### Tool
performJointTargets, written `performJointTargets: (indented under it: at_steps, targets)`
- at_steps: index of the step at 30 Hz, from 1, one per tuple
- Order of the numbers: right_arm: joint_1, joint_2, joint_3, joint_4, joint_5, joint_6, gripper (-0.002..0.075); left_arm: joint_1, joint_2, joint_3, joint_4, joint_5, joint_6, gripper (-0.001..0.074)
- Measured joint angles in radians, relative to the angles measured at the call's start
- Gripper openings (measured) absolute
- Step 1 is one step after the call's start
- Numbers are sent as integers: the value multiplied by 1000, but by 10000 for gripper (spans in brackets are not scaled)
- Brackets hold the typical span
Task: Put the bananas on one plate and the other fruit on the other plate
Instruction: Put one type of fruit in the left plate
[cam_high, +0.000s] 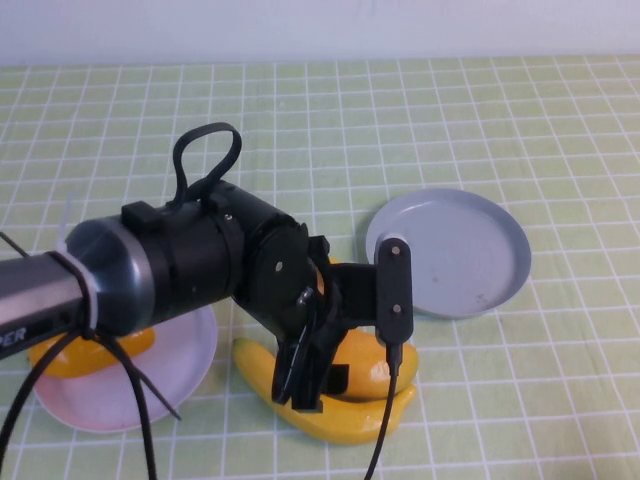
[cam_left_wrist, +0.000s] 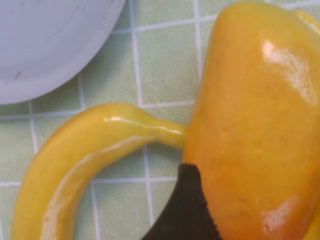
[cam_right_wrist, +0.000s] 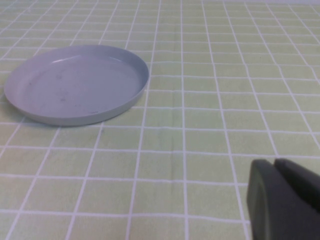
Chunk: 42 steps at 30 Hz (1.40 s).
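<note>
High view has my left gripper spread wide around the mango held up next to the bananas, near the grey plate. Glossy plastic, probably light and slippery, so I'd pinch mid-belly. Right gripper sits clenched, empty.

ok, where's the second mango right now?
High view, near the lower centre: the mango is held up in the left gripper's jaws, between the pink plate and grey plate.
</note>
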Motion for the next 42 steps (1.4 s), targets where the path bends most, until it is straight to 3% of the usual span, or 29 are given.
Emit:
performJointTargets:
  at_steps: [37,42]
  targets:
    - [0,0,0,0,0,0,-15,0,84,-36,-25,-16,87,496]
    - [0,0,0,0,0,0,-15,0,21,-130,-25,76,-80,494]
